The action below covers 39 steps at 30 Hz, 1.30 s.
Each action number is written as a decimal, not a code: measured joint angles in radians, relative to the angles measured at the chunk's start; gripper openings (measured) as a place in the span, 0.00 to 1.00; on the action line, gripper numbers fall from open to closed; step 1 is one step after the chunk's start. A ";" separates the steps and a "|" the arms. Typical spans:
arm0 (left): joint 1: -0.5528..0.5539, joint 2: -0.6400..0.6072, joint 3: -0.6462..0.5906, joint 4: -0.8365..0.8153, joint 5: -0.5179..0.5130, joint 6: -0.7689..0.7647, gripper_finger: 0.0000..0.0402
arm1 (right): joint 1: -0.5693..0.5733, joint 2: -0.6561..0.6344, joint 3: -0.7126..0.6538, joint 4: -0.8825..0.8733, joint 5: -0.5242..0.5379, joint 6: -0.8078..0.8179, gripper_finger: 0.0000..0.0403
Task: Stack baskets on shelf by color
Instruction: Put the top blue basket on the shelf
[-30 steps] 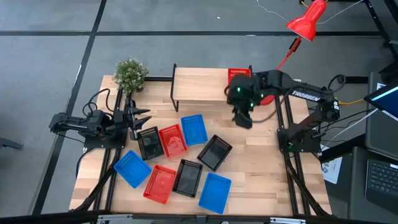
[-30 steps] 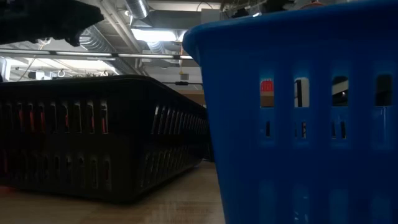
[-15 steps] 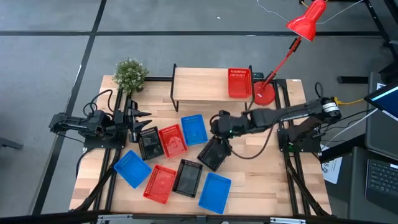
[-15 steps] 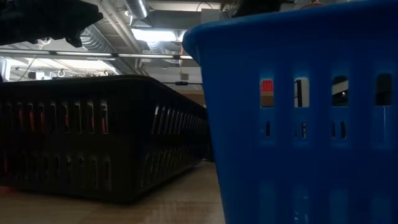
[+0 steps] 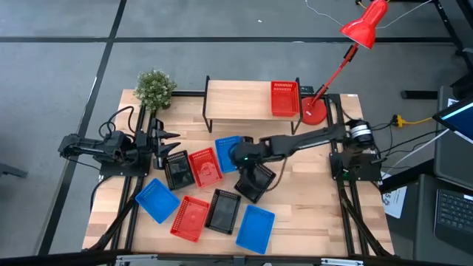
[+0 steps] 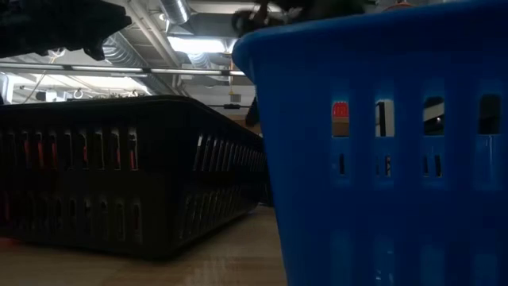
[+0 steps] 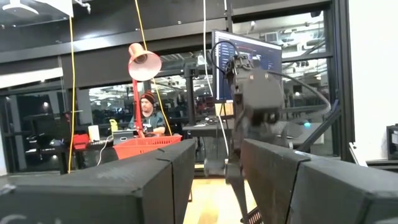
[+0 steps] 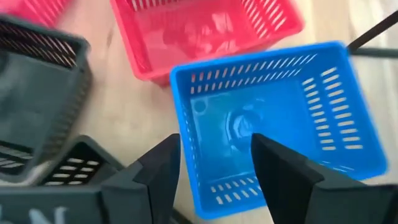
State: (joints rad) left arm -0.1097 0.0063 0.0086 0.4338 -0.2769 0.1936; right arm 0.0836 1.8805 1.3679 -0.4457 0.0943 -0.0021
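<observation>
My right gripper (image 5: 238,155) is open above a blue basket (image 5: 230,153) in the middle of the table. In the right wrist view its fingers (image 8: 214,162) stand over that blue basket (image 8: 273,124), one outside a short wall and one over the inside, touching nothing. One red basket (image 5: 284,98) sits flat on the right end of the shelf (image 5: 240,100). My left gripper (image 5: 168,140) waits open at the table's left, beside a black basket (image 5: 176,170). The left wrist view (image 7: 217,149) shows the red basket (image 7: 146,146) far off.
Several more baskets lie loose on the table: a red one (image 5: 205,166), a black one (image 5: 255,179), then blue (image 5: 157,199), red (image 5: 191,218), black (image 5: 223,210) and blue (image 5: 256,227) near the front edge. A potted plant (image 5: 155,89) and a red lamp (image 5: 314,111) flank the shelf.
My right gripper has left the shelf's right end beside the red basket, swept toward the table's left and near edge, and come down over the blue basket in the middle. The red basket stays on the shelf.
</observation>
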 joint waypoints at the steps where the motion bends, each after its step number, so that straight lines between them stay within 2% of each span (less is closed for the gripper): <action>1: 0.000 0.000 0.000 0.000 0.000 0.000 0.32 | -0.001 0.021 0.011 -0.001 -0.002 -0.004 0.49; 7: 0.000 0.000 0.000 -0.025 0.000 0.000 0.32 | -0.001 0.112 0.043 -0.001 -0.044 -0.008 0.49; 18: 0.000 0.000 0.000 -0.061 0.000 -0.001 0.32 | -0.003 0.156 0.044 -0.015 -0.045 0.044 0.46; 20: 0.000 0.000 0.000 -0.060 0.000 0.000 0.32 | -0.003 0.156 0.044 -0.016 -0.045 0.077 0.41; 22: 0.000 0.000 0.000 -0.060 0.000 -0.001 0.32 | -0.003 0.156 0.044 -0.016 -0.045 0.097 0.32; 26: 0.000 0.000 0.000 -0.060 0.000 0.000 0.32 | -0.001 0.154 0.060 -0.052 -0.043 0.151 0.06; 31: 0.000 0.000 0.000 -0.059 -0.026 0.000 0.32 | 0.015 0.153 0.182 -0.225 -0.030 0.153 0.01; 36: 0.000 0.000 0.000 -0.059 -0.058 0.000 0.32 | 0.034 0.151 0.413 -0.446 -0.023 0.130 0.01; 39: 0.000 0.000 0.000 -0.059 -0.066 0.000 0.32 | 0.040 0.151 0.572 -0.595 0.030 0.070 0.01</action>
State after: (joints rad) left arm -0.1101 0.0067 0.0090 0.3748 -0.3432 0.1936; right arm 0.1233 2.0319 1.9398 -1.0410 0.1246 0.0677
